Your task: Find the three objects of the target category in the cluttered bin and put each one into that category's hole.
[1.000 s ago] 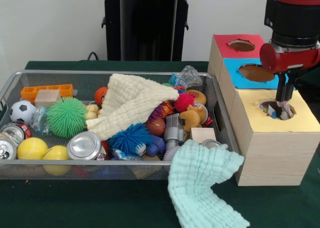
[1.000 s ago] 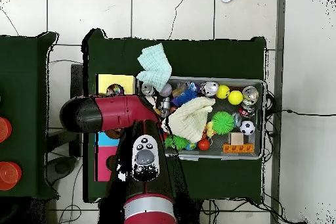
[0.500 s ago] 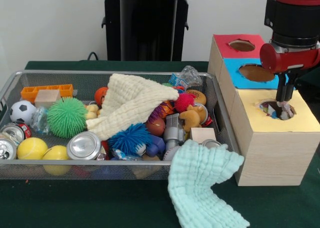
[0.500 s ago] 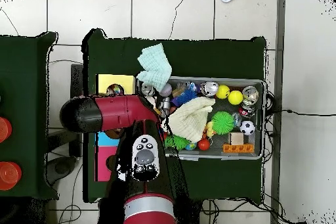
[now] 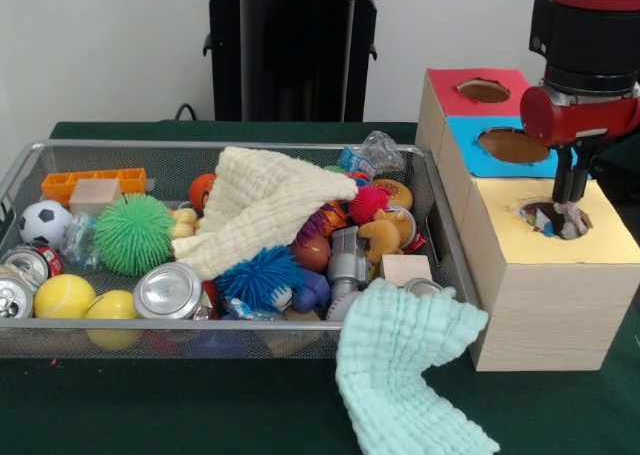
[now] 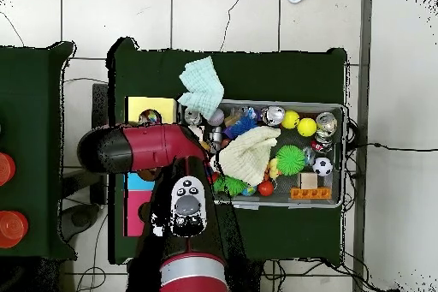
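A wire mesh bin (image 5: 24,161) holds a jumble of toys, cans and balls, partly covered by a cream cloth (image 5: 262,203). To its right stands a wooden box with a red hole (image 5: 483,90), a blue hole (image 5: 512,145) and a yellow-topped hole (image 5: 548,220). My gripper (image 5: 570,211) hangs straight down with its tip at the yellow hole's rim; something small and colourful shows inside that hole. In the overhead view the red arm (image 6: 145,147) covers the gripper, and the yellow, blue and red box tops show beside it.
A mint cloth (image 5: 405,365) drapes over the bin's front right corner onto the table. The bin contains a green spiky ball (image 5: 134,233), a blue spiky ball (image 5: 260,275), a silver can (image 5: 168,291), yellow balls (image 5: 64,297) and a soccer ball (image 5: 43,223).
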Tool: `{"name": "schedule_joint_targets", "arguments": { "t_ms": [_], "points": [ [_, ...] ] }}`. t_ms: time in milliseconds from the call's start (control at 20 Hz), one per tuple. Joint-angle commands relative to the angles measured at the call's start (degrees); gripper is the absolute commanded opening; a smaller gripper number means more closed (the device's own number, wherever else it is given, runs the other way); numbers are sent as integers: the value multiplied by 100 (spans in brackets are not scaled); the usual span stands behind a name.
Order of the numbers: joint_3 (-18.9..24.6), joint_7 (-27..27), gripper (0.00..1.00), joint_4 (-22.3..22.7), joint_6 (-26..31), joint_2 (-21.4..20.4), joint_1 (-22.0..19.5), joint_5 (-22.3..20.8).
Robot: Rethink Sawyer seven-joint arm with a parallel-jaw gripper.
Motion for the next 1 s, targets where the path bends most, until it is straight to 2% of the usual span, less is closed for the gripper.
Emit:
{"name": "schedule_joint_targets", "arguments": {
  "t_ms": [50, 150, 800, 1000],
  "points": [
    [55, 824, 0, 92, -879, 846, -62, -351],
    [45, 825, 0, 125, -910, 839, -73, -355],
    [267, 399, 0, 426, 260, -57, -333, -151],
    [253, 410, 0, 310, 266, 20, -318, -185]
  ]
}}
